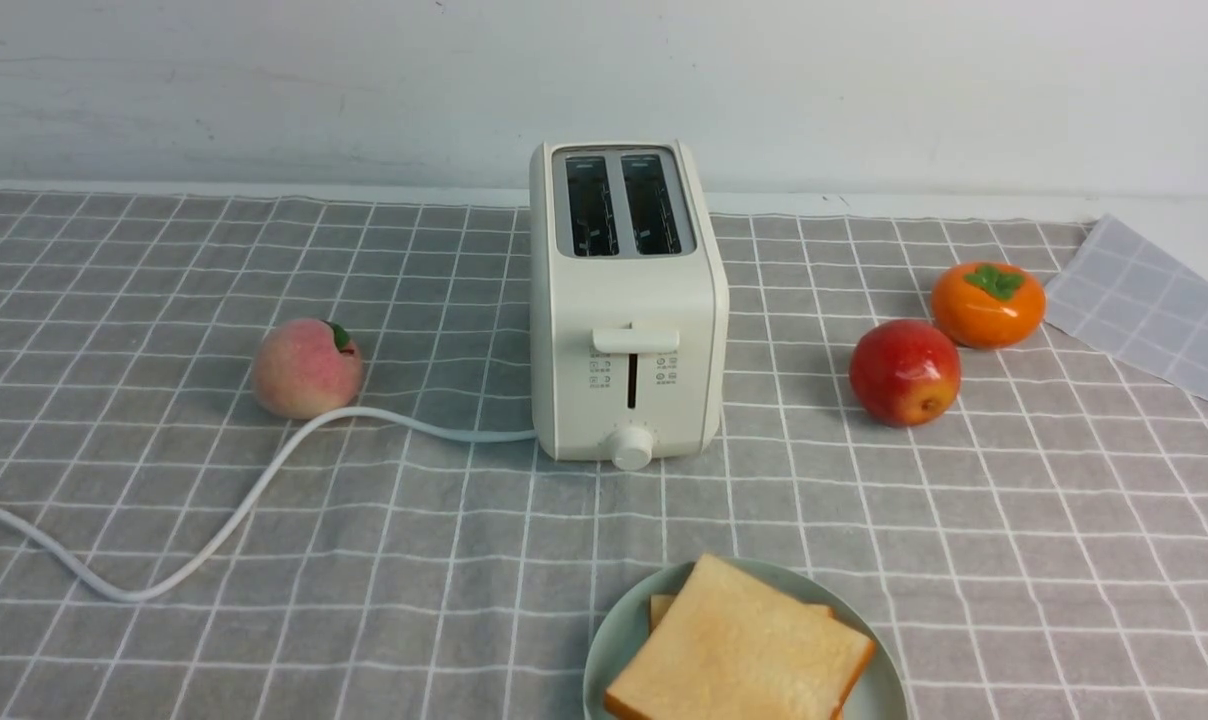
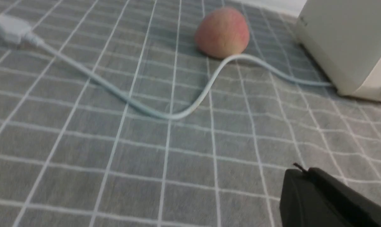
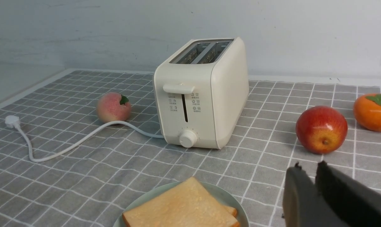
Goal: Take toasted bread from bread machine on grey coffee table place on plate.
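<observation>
Both slices of toasted bread (image 1: 739, 650) lay stacked on the plate (image 1: 614, 640); bread machine (image 1: 624, 300) slots were empty — task apparently complete. Right hand (image 3: 307, 167) nearly pressed together, holding nothing; left hand (image 2: 304, 171) — cannot tell.

Peach (image 1: 306, 368), apple (image 1: 904, 372), persimmon (image 1: 987, 304).

Perhaps staged tabletop, bare wall (image 1: 264, 80), checked cloth (image 1: 364, 560)

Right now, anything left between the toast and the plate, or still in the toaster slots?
Nothing visible. Both slices of toasted bread already lie stacked on the plate, and the bread machine shows two empty slots. The right gripper is held apart from the plate, carrying nothing.
</observation>
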### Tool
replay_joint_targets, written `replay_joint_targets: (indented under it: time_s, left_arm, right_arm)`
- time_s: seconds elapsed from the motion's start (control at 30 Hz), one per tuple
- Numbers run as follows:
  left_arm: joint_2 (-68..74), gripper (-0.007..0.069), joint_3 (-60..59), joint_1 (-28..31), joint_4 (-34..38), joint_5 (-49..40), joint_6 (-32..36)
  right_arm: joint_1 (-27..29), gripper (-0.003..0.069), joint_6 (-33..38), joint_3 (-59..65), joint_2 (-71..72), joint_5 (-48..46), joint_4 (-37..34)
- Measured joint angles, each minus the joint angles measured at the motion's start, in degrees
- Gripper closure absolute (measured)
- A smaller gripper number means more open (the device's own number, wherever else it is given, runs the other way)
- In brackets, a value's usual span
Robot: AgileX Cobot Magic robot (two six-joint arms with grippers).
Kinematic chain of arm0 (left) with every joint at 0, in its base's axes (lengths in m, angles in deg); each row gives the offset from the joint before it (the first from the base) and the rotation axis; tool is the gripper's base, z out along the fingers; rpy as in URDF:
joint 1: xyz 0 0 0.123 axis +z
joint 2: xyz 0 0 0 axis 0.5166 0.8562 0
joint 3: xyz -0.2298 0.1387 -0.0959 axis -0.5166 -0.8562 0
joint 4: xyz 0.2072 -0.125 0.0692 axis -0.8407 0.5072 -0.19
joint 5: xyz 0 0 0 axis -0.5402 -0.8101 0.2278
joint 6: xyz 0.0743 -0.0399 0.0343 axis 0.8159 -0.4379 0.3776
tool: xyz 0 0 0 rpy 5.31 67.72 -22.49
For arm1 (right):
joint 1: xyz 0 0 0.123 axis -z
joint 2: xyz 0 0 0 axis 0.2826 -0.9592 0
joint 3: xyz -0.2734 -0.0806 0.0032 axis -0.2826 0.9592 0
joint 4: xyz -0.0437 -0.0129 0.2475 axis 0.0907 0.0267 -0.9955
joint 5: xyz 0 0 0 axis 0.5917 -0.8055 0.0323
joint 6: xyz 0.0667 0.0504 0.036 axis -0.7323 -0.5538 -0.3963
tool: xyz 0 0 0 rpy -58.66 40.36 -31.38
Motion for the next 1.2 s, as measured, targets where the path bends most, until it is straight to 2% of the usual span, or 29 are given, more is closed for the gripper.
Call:
replay_joint_targets:
  time_s: [1.0,1.13,1.2]
  left_arm:
    - [0.0,0.0622,-0.2,0.2,0.6,-1.2,0.0]
    - [0.0,0.0622,-0.2,0.2,0.6,-1.2,0.0]
    - [0.0,0.0620,-0.2,0.2,0.6,-1.2,0.0]
  right_arm:
    - [0.0,0.0540,0.0,0.0,0.0,-0.6,0.0]
    - [2.1,0.0535,0.0,0.0,0.0,-0.7,0.0]
    - [5.5,0.0530,0.0,0.0,0.0,-0.8,0.0]
